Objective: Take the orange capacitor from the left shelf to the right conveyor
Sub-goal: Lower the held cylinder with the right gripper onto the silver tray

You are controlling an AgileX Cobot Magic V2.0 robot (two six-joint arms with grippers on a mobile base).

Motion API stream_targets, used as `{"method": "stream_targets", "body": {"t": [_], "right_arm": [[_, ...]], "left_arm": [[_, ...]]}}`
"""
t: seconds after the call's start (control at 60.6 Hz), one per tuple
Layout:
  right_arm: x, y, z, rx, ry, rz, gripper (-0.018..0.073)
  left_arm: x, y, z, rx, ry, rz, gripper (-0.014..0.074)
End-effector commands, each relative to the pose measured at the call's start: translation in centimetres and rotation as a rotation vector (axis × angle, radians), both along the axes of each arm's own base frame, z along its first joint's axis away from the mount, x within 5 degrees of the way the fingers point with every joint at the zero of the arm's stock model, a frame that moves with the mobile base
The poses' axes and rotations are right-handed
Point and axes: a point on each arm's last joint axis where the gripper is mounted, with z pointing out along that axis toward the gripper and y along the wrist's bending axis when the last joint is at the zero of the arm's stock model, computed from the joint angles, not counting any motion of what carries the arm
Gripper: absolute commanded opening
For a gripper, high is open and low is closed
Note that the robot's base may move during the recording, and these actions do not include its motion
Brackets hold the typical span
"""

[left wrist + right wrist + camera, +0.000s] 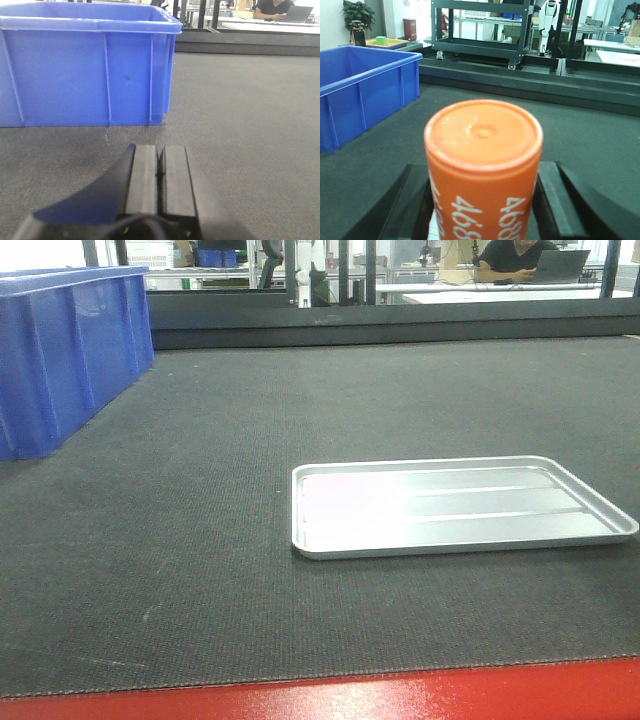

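The small orange cylinder capacitor (483,165) with white "4680" on its side sits right inside the right end effector (485,202). One black finger (415,200) is on each side of it, pinching it in the middle. The capacitor stands straight up. Its long way runs up and down, and its flat round top faces the right wrist camera. So it does not lie off to any side of this end effector; it is already in its grip. The wide black textured conveyor belt (200,440) with the red front edge (400,695) shows behind the capacitor and on both sides of it. The bottom of the capacitor is hidden, so I cannot tell if it touches the belt or hangs above it. The front view shows no arm and no capacitor, so the grip is outside that picture. The left end effector (160,175) has its two pads pressed together with nothing between them. It sits low over the belt and points at the big blue plastic bin (85,70) near the belt's left edge. The flat silver metal tray (450,510) lies near the belt's front right part. I think the right arm is the one to set the capacitor down, straight down onto bare belt.
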Motion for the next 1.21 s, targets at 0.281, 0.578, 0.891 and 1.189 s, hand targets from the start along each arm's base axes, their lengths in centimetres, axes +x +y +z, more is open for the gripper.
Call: {"method": "stream_targets", "body": {"t": [0.281, 0.578, 0.891, 1.189], "right_arm": [[9.7, 3.1, 1.9, 0.014, -0.035, -0.007, 0.0132], [14.6, 5.0, -5.0, 0.011, -0.034, 0.002, 0.0132], [14.7, 5.1, -11.8, 0.015, -0.098, 0.010, 0.0132], [16.2, 7.1, -15.8, -0.016, -0.094, 0.155, 0.0132]], "left_arm": [[-0.1, 0.1, 1.0, -0.014, -0.101, 0.005, -0.0127], [-0.1, 0.1, 1.0, -0.014, -0.101, 0.005, -0.0127], [-0.1, 0.1, 1.0, -0.014, -0.101, 0.005, -0.0127], [-0.1, 0.1, 1.0, -0.014, -0.101, 0.005, -0.0127]]}}
